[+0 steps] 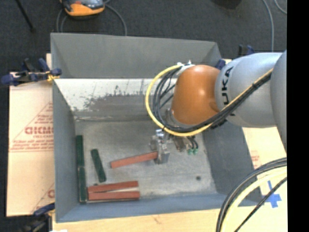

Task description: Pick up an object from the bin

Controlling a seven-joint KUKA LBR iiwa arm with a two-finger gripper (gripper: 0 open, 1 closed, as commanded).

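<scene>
My gripper (pixel 161 154) hangs low over the middle of the bin floor, below the orange wrist cover. A reddish-brown flat stick (pixel 131 160) lies slanted on the floor, and its right end meets the gripper's tip. Whether that end sits inside the gripper is hidden by the gripper's own body. A short dark green bar (pixel 98 166) lies a little to the left of the stick.
A long dark green bar (pixel 79 168) runs along the left wall. Two reddish bars (pixel 113 191) lie side by side near the front left corner. The arm and its cable loop cover the right back part of the bin.
</scene>
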